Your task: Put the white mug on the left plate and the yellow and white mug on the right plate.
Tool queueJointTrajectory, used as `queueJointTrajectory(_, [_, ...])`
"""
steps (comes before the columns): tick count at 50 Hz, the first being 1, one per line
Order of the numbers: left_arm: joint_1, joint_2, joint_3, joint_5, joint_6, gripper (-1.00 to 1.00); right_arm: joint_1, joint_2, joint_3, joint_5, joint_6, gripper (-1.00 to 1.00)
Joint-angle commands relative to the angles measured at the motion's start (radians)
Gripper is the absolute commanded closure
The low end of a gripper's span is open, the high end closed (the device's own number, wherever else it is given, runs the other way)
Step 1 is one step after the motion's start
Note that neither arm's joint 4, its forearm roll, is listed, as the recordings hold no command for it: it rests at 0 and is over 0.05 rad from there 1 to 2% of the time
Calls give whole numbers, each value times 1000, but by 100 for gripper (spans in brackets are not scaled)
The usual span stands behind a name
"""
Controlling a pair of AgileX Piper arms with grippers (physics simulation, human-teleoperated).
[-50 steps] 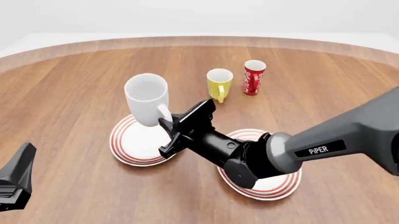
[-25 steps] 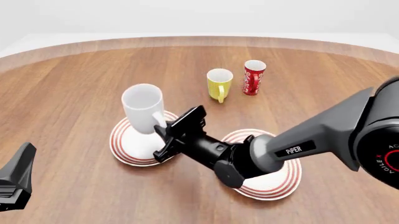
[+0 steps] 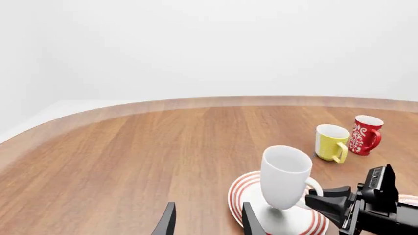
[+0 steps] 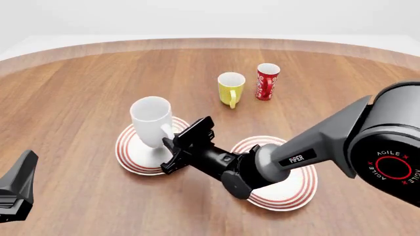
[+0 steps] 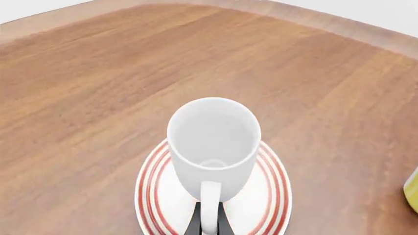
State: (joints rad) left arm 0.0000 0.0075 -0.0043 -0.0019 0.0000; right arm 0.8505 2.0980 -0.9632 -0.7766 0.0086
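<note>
The white mug (image 4: 151, 119) is over the left plate (image 4: 130, 156), its base down at the plate's surface and leaning slightly. My right gripper (image 4: 172, 142) is shut on its handle; in the right wrist view the two fingers pinch the handle (image 5: 209, 208) below the mug (image 5: 212, 139) and plate (image 5: 151, 191). The yellow and white mug (image 4: 230, 88) stands behind on the bare table. My right arm covers part of the right plate (image 4: 298, 194). The left gripper (image 4: 16, 194) hangs open near the front left, its fingers (image 3: 168, 221) apart and holding nothing, facing the white mug (image 3: 284, 176).
A red mug with white swirls (image 4: 266, 80) stands just right of the yellow one. The right arm's body lies across the space between the two plates. The wooden table's curved far edge (image 4: 210, 43) runs along the back.
The right gripper has carried the white mug down and a little forward, from above the left plate to the plate's surface. The left arm has not moved.
</note>
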Motion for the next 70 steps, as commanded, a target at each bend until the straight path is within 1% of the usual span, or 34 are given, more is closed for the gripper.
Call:
queueJointTrajectory(1, [0,0,0,0,0,-100,-3,14,-12,5,13,100])
queueJointTrajectory(4, [0,0,0,0,0,-100,-6,22,-18,12,22,100])
queueJointTrajectory(15, [0,0,0,0,0,-100,-8,30,-27,20,25,100])
queueJointTrajectory(17, [0,0,0,0,0,-100,-17,34,-38,31,45,100])
queueJointTrajectory(19, [0,0,0,0,0,-100,-13,35,-38,34,35,100])
queueJointTrajectory(22, [0,0,0,0,0,-100,-1,33,-34,36,40,100])
queueJointTrajectory(23, [0,0,0,0,0,-100,4,33,-32,37,42,-100])
queueJointTrajectory(43, [0,0,0,0,0,-100,-3,23,-28,42,46,-100])
queueJointTrajectory(48, [0,0,0,0,0,-100,-2,3,-7,34,42,-100])
queueJointTrajectory(56, [0,0,0,0,0,-100,-24,-38,27,19,30,-100])
queueJointTrajectory(66, [0,0,0,0,0,-100,-34,-89,78,-2,29,-100])
queueJointTrajectory(70, [0,0,0,0,0,-100,-43,-124,119,-23,31,-100])
